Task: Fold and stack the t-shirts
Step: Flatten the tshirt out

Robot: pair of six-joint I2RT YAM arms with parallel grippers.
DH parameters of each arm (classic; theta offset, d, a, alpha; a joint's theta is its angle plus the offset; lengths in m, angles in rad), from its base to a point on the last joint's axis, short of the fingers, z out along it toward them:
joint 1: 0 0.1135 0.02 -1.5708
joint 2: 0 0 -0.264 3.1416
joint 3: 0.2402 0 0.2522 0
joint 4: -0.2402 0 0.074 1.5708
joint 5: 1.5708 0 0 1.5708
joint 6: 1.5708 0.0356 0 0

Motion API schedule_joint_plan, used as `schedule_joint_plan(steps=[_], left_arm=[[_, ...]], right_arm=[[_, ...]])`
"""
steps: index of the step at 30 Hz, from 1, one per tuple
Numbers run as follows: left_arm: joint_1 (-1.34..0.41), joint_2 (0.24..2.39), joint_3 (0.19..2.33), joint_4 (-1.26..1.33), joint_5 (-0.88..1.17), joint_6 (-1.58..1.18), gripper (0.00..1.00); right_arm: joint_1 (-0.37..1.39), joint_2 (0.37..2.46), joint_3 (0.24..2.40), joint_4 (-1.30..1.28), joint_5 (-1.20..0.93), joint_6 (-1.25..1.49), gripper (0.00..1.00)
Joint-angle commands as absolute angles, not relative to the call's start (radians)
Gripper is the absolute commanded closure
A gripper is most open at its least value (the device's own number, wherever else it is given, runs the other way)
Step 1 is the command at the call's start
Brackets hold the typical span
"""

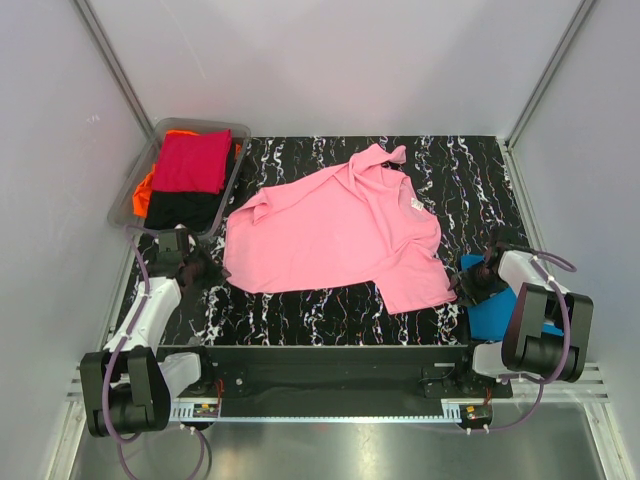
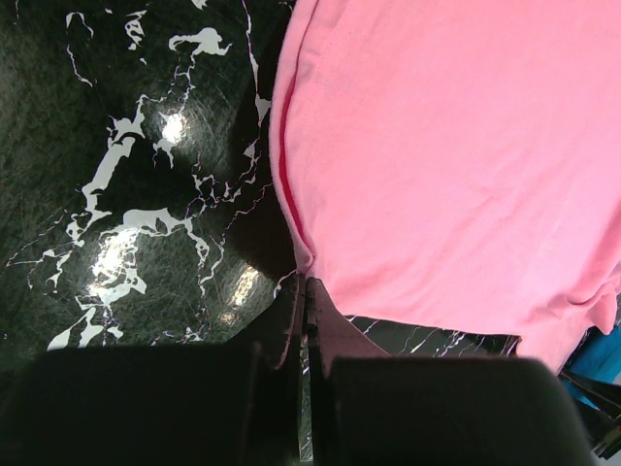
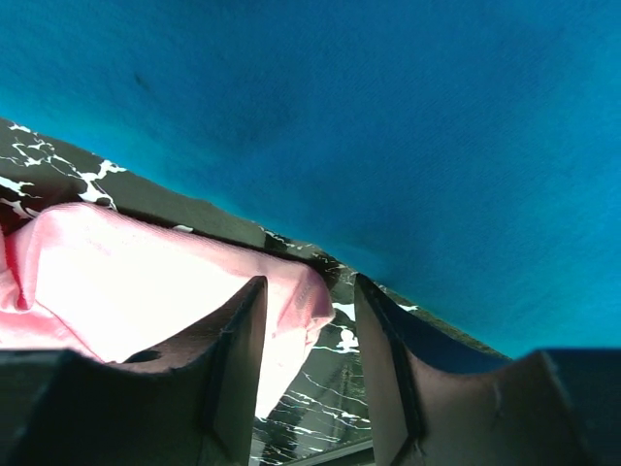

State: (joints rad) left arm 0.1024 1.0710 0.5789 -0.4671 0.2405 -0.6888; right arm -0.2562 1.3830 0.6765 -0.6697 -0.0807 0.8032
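The light pink t-shirt (image 1: 335,230) lies spread out, front up, in the middle of the black marbled table (image 1: 300,310). My left gripper (image 1: 207,268) is at the shirt's near left corner. In the left wrist view its jaws (image 2: 309,283) are shut, with the corner of the pink cloth (image 2: 456,155) pinched at the tips. My right gripper (image 1: 468,285) is open at the shirt's near right corner. In the right wrist view the pink corner (image 3: 301,301) lies between the spread fingers (image 3: 309,286). The bright blue t-shirt (image 1: 497,312) lies under the right arm and fills that view (image 3: 388,126).
A clear plastic bin (image 1: 135,190) at the back left holds folded crimson (image 1: 192,160), orange (image 1: 145,188) and black (image 1: 180,210) shirts. White walls enclose the table on three sides. The arm bases and a rail (image 1: 330,375) run along the near edge.
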Motion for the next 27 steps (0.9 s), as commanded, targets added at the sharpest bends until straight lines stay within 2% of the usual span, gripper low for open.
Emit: schedule_joint_plan(steps=[1,6,9,10,14,18,19,27], left_arm=[[0.107,1.078,0.592,-0.422,0.271,-0.689,1.00],[0.107,1.072,0.591,-0.420,0.271,-0.687,1.00],[0.106,1.060,0.591,-0.423,0.276,-0.689,1.00],[0.109,1.057,0.591,-0.423,0.279,-0.689,1.00],[0.106,1.023,0.623,-0.430,0.302,-0.684,1.00],[0.100,0.988,0.705,-0.442,0.340,-0.670,1.00],[0.098,0.985,0.728,-0.465,0.339,-0.664,1.00],[0.072,0.945,1.043,-0.505,0.334,-0.598,1.00]], right_arm=[[-0.253,1.388,0.657,-0.681,-0.069,0.801,0.52],[-0.253,1.425,0.657,-0.654,-0.064,0.804,0.65],[-0.253,1.433,0.666,-0.649,-0.086,0.801,0.88],[-0.253,1.428,0.678,-0.649,-0.090,0.799,1.00],[-0.253,1.368,0.776,-0.667,-0.115,0.810,1.00],[-0.252,1.371,1.004,-0.690,-0.135,0.783,1.00],[-0.252,1.379,1.119,-0.704,-0.137,0.772,1.00],[-0.252,1.361,1.581,-0.669,-0.173,0.710,1.00]])
